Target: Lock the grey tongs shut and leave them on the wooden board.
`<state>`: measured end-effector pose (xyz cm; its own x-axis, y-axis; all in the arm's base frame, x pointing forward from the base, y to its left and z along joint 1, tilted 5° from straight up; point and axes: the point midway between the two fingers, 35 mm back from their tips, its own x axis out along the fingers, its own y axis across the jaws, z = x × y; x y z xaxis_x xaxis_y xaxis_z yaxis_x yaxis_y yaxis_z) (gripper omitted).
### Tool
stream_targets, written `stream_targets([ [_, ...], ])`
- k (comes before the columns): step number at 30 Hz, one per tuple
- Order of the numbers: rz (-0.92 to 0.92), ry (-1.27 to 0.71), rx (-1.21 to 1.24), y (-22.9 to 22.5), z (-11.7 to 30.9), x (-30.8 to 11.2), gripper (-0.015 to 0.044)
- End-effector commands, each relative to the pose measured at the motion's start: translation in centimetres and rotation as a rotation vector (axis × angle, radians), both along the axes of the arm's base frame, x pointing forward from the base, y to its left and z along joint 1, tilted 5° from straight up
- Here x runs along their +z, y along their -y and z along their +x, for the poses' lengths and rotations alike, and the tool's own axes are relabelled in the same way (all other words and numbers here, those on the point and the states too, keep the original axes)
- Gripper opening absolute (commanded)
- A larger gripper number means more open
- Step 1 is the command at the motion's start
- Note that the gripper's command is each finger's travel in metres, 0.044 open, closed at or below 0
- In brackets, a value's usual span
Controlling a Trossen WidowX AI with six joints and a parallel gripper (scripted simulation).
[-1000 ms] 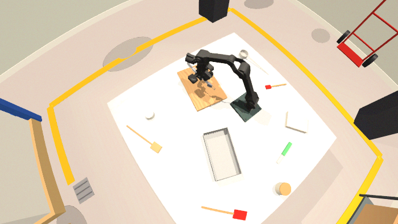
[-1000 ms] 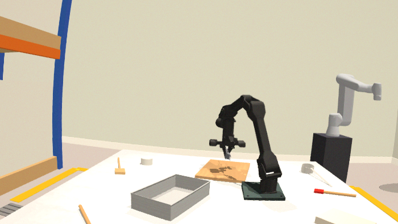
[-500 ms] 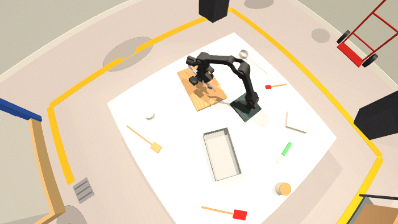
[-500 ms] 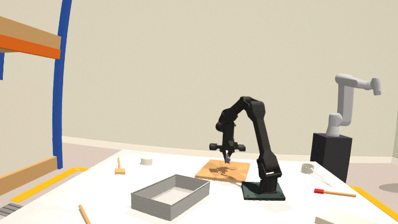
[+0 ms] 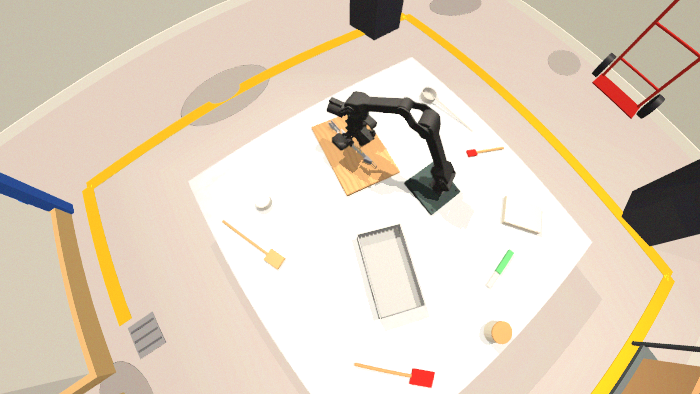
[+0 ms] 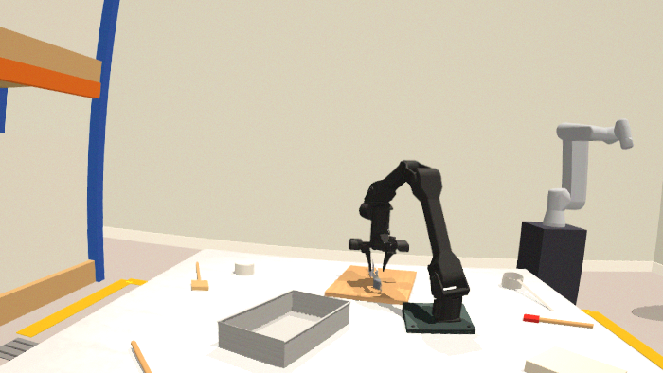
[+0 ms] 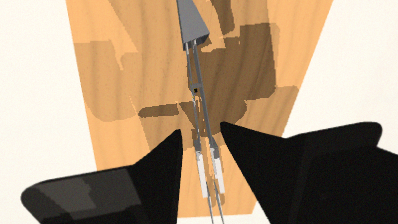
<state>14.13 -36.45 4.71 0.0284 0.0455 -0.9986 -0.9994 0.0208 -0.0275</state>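
The grey tongs [image 5: 362, 153] [image 6: 377, 285] [image 7: 194, 25] lie lengthwise along the wooden board [image 5: 327, 146] [image 6: 403, 284] [image 7: 85, 25]. In the wrist view their two arms run close together, almost parallel, with a narrow gap between the pale parts; the wide grey end is at the top and the far end is cut off below. My gripper [image 5: 354, 142] [image 6: 377, 271] [image 7: 201, 130] is open, pointing down, its fingertips on either side of the tongs' arms with a gap on both sides. Whether the lock inside the hinge has caught cannot be seen.
The grey roasting tin [image 5: 412, 270] [image 6: 251, 343] holds nothing. A white round pot [image 5: 263, 202] [image 6: 244, 268] and a wooden spatula [image 5: 274, 259] [image 6: 200, 285] lie left of the board. A ladle [image 5: 429, 95] [image 6: 512, 280] and a red-headed brush [image 5: 471, 153] [image 6: 531, 318] lie to its right.
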Motion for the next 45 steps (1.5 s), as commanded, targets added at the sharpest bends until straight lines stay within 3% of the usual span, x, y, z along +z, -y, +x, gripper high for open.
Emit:
stream_targets([
  [1,-0.001,0.001,0.000,0.0,0.0,0.0,0.0270],
  [8,-0.001,0.001,0.000,0.0,0.0,0.0,0.0440],
  [14,0.001,0.003,-0.001,-2.2,1.3,2.6,0.0440],
  [23,0.013,0.010,-0.003,-13.7,3.7,11.9,0.0440],
  [31,0.012,0.011,-0.004,-13.9,3.7,12.2,0.0440],
  [38,-0.013,0.030,-0.014,-13.4,3.6,16.2,0.0440],
  [45,-0.014,0.031,-0.015,-13.4,3.6,16.4,0.0440],
])
